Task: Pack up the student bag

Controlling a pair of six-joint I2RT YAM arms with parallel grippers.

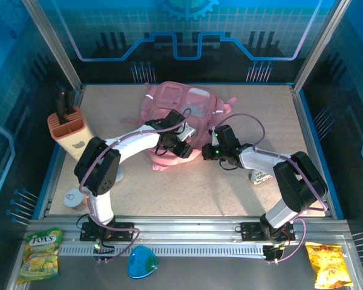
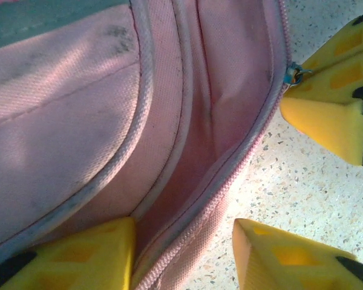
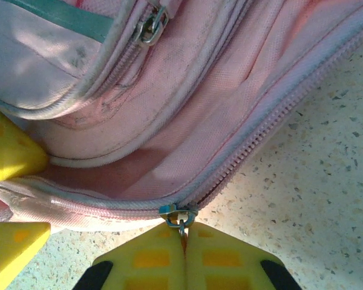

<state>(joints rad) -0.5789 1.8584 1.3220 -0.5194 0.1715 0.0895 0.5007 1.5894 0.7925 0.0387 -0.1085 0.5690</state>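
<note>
Right gripper [image 3: 184, 232] is pinched tight on the zipper pull [image 3: 177, 214] of the pink student bag [image 1: 181, 103], which lies mid-table toward the back. Left gripper [image 2: 183, 228] is partly open, astride the bag's zipper edge. Speckled beige tabletop [image 1: 187, 187], blue-lit walls [image 1: 12, 72]. A green packet [image 1: 39, 251] reads "FOX'S".

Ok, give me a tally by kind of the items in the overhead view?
Soft pink fabric backpack: 1
Crinkly snack bags: 2 (green bag, yellow bag)
Peach holder with black handles: 1
Blue round plastic piece: 1
Small white labelled packet: 1
Small pale round cups: 2
Total: 8
</note>
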